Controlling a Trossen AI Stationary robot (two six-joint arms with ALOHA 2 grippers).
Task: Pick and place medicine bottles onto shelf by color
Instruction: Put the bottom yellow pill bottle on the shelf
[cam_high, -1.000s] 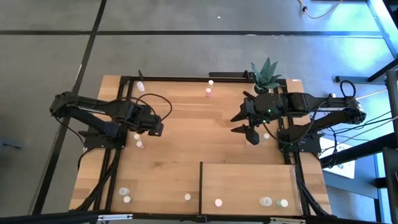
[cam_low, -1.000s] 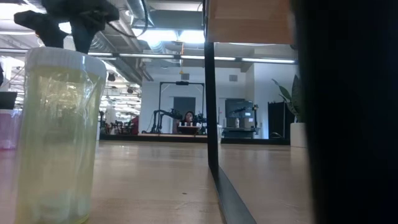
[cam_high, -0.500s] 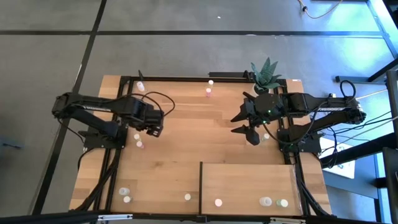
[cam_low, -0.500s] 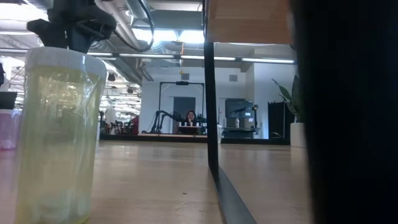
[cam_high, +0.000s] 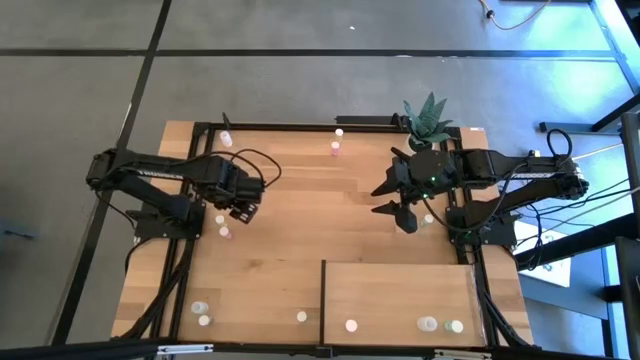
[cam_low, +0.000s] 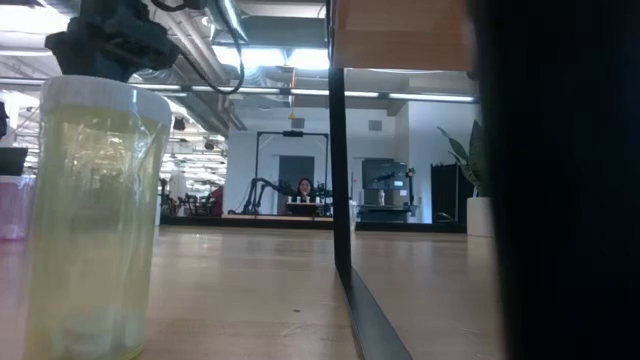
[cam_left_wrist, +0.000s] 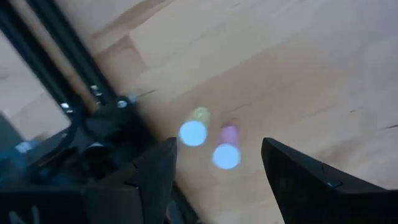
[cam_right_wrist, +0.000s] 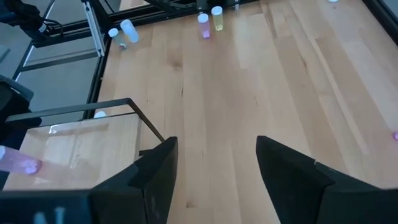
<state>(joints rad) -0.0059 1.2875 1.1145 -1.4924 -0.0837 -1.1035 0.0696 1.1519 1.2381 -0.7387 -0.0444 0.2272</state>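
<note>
Shelf (cam_high: 400, 290) nearest, three medicine bottles (cam_high: 427, 323) along its front edge. Left pincer (cam_high: 240, 209) open, empty, above yellow bottle (cam_left_wrist: 193, 132) and pink bottle (cam_left_wrist: 226, 155); centre on one before descending. Right pincer (cam_high: 392, 198) open, idle farther across desk (cam_high: 300, 240).

The planked pale wooden bench (cam_high: 300, 215) carries small round white-capped medicine bottles (cam_high: 223, 225): two near its left edge, two at the far edge (cam_high: 336, 140), three along the near left edge. A flat, lighter wood shelf panel with a dark edge (cam_high: 400, 290) lies at the near right, bearing three bottles (cam_high: 428, 324). A white pot with a green plant (cam_high: 428, 117) stands at the far right.
</note>
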